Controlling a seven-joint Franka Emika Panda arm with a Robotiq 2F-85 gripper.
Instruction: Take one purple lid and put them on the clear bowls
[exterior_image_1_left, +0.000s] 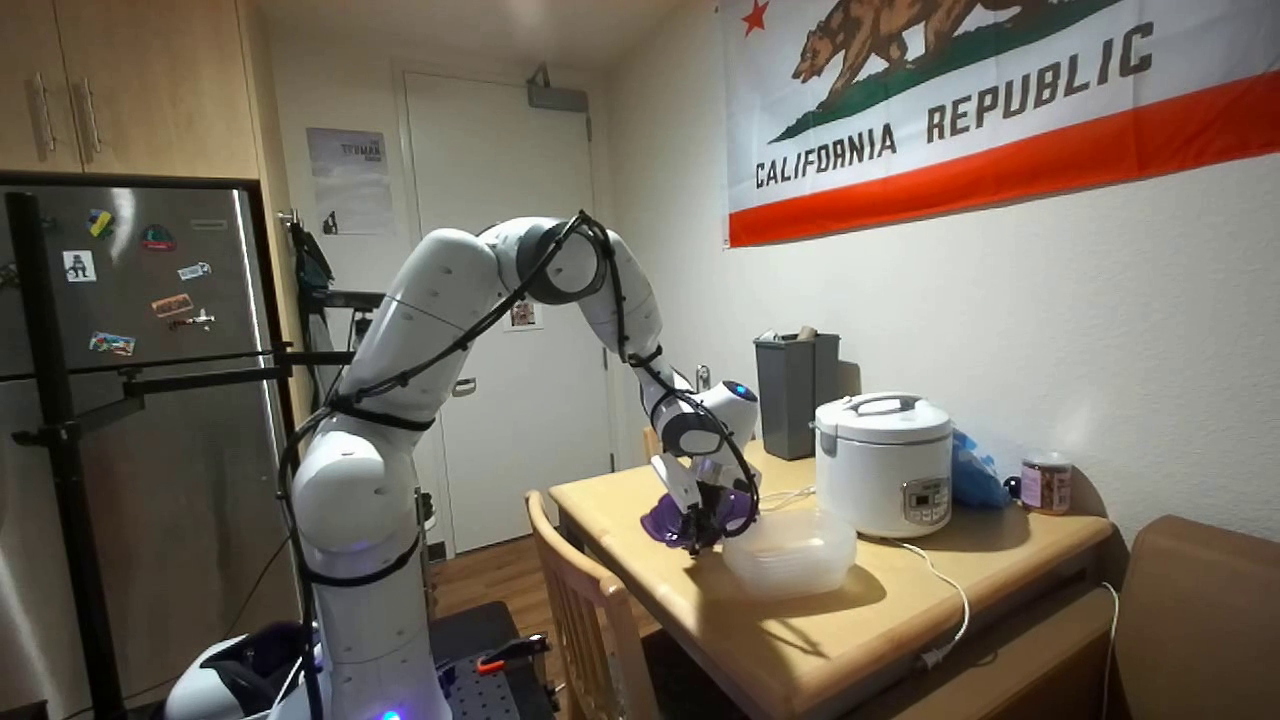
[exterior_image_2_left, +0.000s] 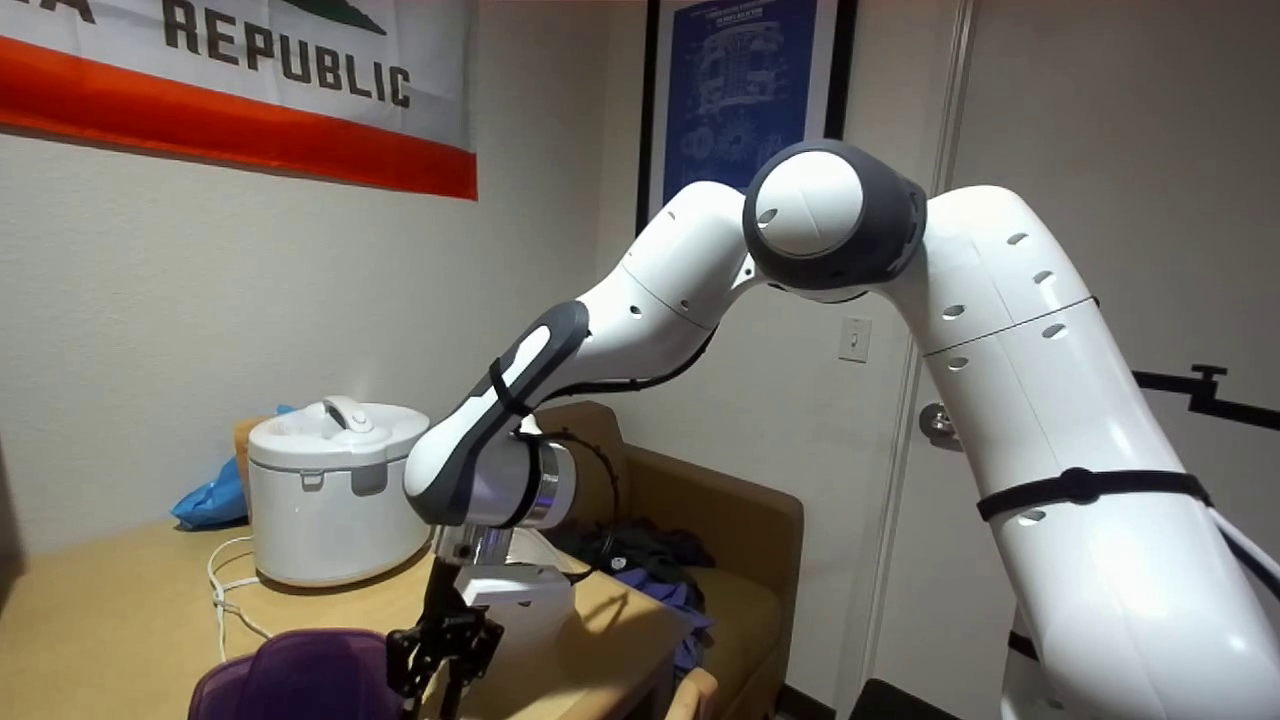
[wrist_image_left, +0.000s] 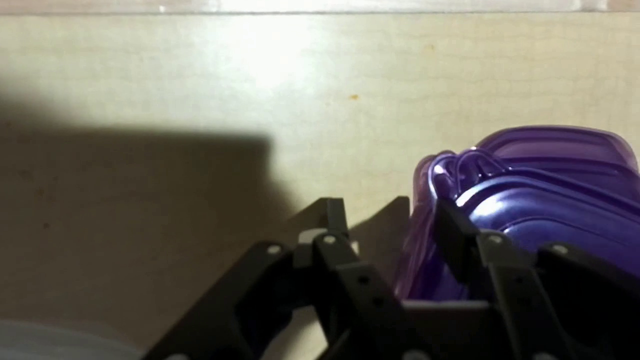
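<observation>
Several purple lids (wrist_image_left: 560, 215) lie stacked on the table, with slightly offset edges. They also show in both exterior views (exterior_image_1_left: 662, 522) (exterior_image_2_left: 318, 678). My gripper (wrist_image_left: 387, 207) is open with nothing between its fingers. In the wrist view, one finger is over the near edge of the lids and the other is beside them over bare table; whether the finger touches a lid I cannot tell. The gripper also shows in both exterior views (exterior_image_1_left: 703, 530) (exterior_image_2_left: 432, 690). The clear bowls (exterior_image_1_left: 790, 555) stand nested beside the gripper; a pale edge (wrist_image_left: 55, 345) shows in the wrist view.
A white rice cooker (exterior_image_1_left: 885, 470) stands behind the bowls, with its white cord (exterior_image_1_left: 945, 580) on the table. A grey bin (exterior_image_1_left: 787, 400), a blue bag (exterior_image_1_left: 975, 475) and a jar (exterior_image_1_left: 1046, 487) stand along the wall. A wooden chair (exterior_image_1_left: 590, 585) is at the table's edge.
</observation>
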